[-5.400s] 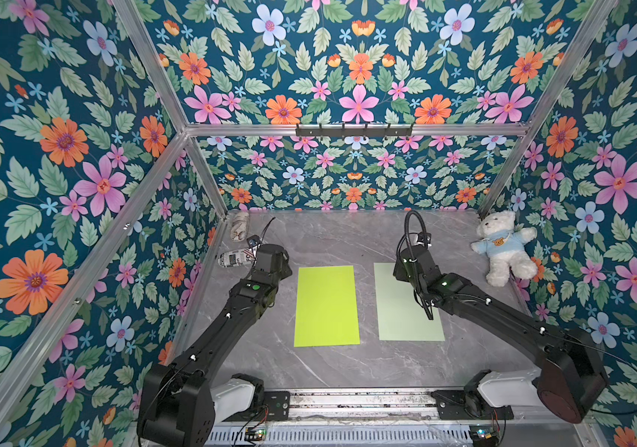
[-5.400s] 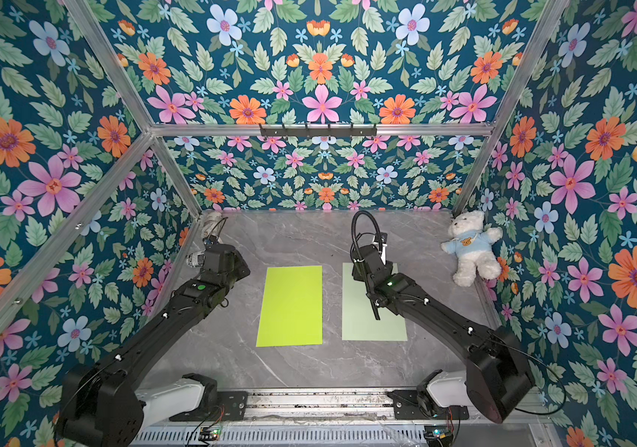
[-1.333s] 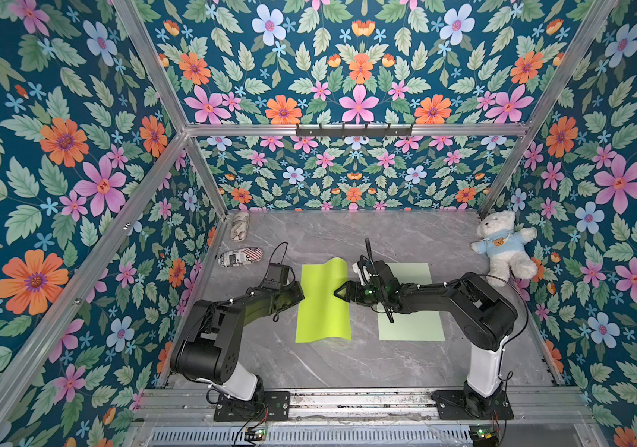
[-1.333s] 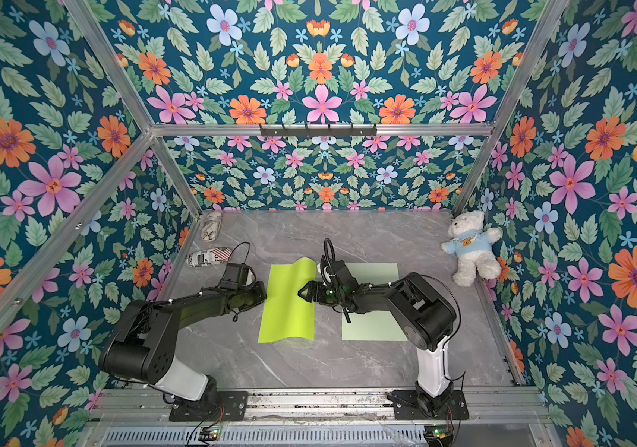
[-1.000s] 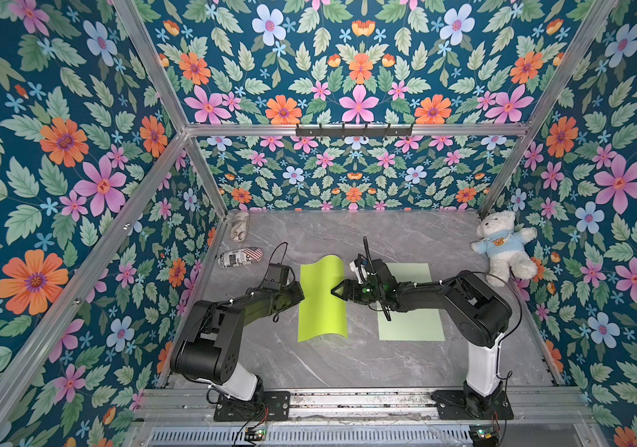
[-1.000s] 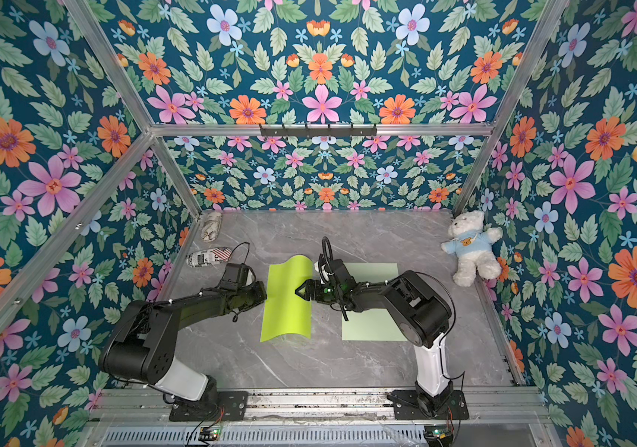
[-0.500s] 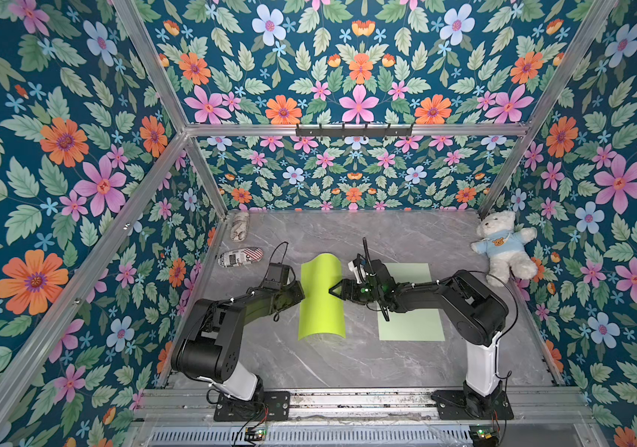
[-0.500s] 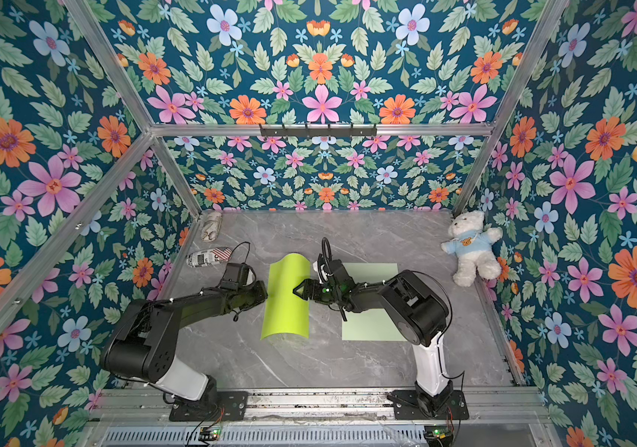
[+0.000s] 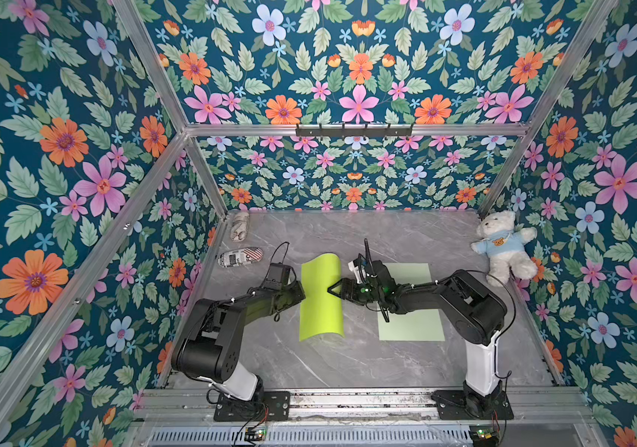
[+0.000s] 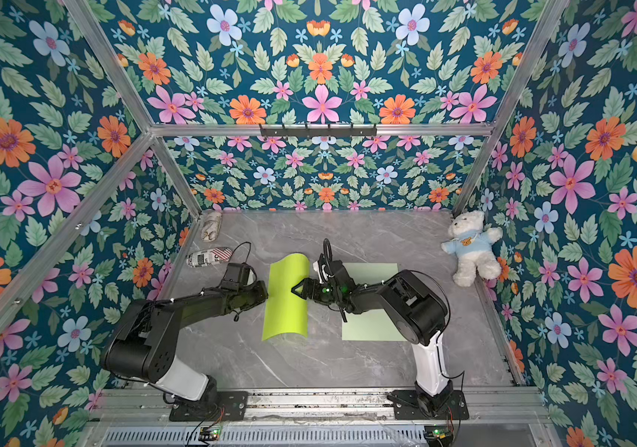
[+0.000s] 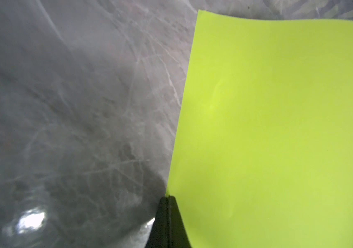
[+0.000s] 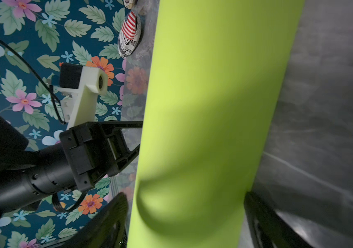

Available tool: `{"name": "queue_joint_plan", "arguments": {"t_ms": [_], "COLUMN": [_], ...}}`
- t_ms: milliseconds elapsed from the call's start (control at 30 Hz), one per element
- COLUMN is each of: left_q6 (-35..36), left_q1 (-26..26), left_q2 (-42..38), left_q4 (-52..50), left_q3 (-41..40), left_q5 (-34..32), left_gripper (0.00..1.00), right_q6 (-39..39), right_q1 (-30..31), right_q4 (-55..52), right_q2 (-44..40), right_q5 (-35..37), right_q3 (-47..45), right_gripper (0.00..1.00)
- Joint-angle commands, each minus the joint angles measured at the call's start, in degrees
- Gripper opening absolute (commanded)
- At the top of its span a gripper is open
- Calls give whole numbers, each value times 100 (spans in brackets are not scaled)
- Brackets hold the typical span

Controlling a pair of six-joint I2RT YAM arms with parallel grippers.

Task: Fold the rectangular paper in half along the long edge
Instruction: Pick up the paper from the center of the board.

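Midway across the grey marble-patterned surface (image 9: 347, 363), the bright lime-green rectangular paper sheet (image 9: 320, 298) lies curled over on itself. It has a rounded bend along its right long side rather than a crease. At its left long edge the left tool (image 9: 299, 291) is closed, its black fingers (image 11: 162, 223) pressed together right at the paper's margin. Whether the sheet is pinched between them cannot be told. On the opposite side the right tool (image 9: 330, 288) stands wide. The right wrist view shows the paper's rounded bend lying between its two spread fingers (image 12: 111, 216). Beneath the right arm lies a pale green flat sheet (image 9: 411, 325). A white teddy bear in a blue jumper (image 9: 502, 247) sits against the right wall.
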Motion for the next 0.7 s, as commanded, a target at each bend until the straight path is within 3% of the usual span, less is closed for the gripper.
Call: {"name": "queue_joint_plan", "arguments": {"t_ms": [0, 667], "left_q6": [3, -211], "left_q1": [-49, -275], "left_q2": [146, 326], "left_q4": [-1256, -940], "left_q3": [-105, -166], "left_q5": [-201, -122], "left_gripper": [0, 0], "right_q6": [164, 22], "right_q1": [15, 95], "right_q4": [-426, -1309], "right_q2": [100, 446], "right_q5": [58, 301], "right_q3": [-26, 570], "right_gripper": [99, 96]}}
